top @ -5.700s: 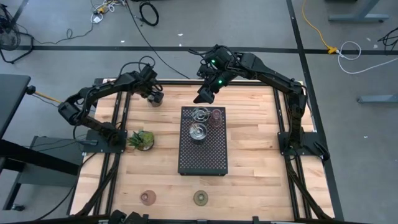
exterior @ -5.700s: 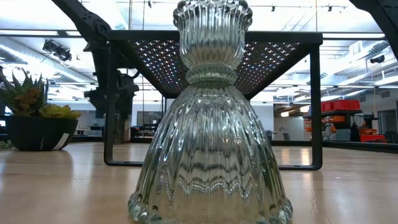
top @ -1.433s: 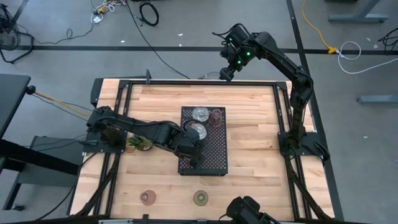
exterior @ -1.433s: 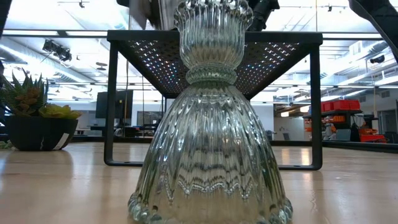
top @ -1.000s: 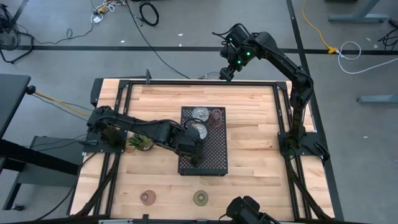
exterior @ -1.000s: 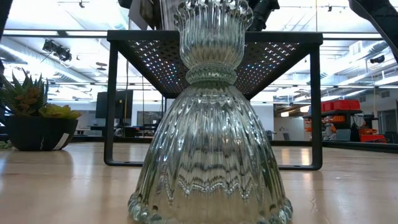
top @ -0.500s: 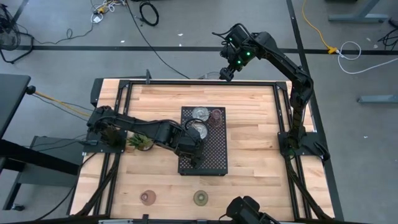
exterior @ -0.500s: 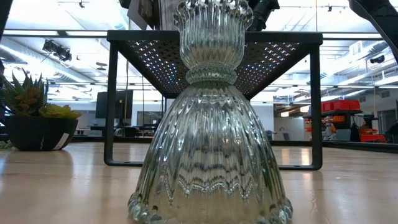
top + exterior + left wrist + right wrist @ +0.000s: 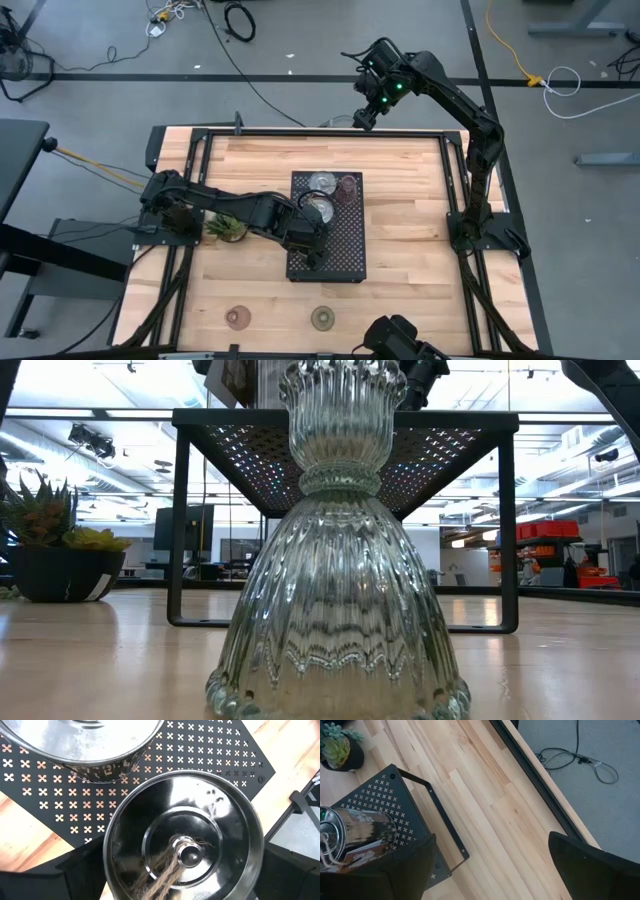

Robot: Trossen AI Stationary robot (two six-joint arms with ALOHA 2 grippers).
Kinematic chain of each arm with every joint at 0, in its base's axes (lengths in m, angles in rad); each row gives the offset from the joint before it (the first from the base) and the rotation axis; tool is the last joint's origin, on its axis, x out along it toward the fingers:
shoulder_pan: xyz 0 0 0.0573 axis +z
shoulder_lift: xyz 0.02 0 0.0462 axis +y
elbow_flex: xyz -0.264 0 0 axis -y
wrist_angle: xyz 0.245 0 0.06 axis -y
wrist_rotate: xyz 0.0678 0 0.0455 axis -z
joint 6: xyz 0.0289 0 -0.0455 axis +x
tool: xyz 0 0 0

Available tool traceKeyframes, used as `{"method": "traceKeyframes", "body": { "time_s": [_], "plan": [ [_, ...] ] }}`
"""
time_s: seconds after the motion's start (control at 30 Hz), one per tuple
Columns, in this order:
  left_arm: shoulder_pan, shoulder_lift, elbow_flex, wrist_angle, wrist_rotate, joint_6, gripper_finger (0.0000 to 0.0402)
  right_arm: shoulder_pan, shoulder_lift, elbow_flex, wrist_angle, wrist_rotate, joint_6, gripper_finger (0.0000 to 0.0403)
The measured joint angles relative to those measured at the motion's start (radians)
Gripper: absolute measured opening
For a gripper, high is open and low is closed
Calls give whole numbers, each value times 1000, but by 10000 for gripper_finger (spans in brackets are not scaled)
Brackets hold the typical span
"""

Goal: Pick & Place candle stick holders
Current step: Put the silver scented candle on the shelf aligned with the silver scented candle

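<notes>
A black perforated tray (image 9: 340,250) stands mid-table. On it are two silver cup holders (image 9: 322,183) (image 9: 318,207) and a pink holder (image 9: 348,186). My left gripper (image 9: 312,238) hangs open over the tray. In its wrist view one of the two silver cups (image 9: 182,840), with a wick inside, stands upright on the tray (image 9: 200,750). My left gripper (image 9: 182,854) has one finger on either side of this cup. My right gripper (image 9: 366,114) is open and holds nothing, raised over the table's far edge (image 9: 490,840). A pink and a greenish glass holder stand near the front edge.
A small green plant (image 9: 228,227) in a dark pot stands left of the tray, beside my left arm. The tall ribbed greenish glass holder (image 9: 340,550) stands on the table right in front of the low camera. Bare wood lies right of the tray (image 9: 410,230).
</notes>
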Motion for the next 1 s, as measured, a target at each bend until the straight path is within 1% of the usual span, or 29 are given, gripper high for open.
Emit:
{"method": "traceKeyframes", "body": {
  "time_s": [0.37,1.0],
  "plan": [
    [13,0,0,3,21,25,400,0,0,0,0,0,-1,382],
    [27,-1,0,3,26,31,400,0,0,0,0,3,-18,382]
  ]
}}
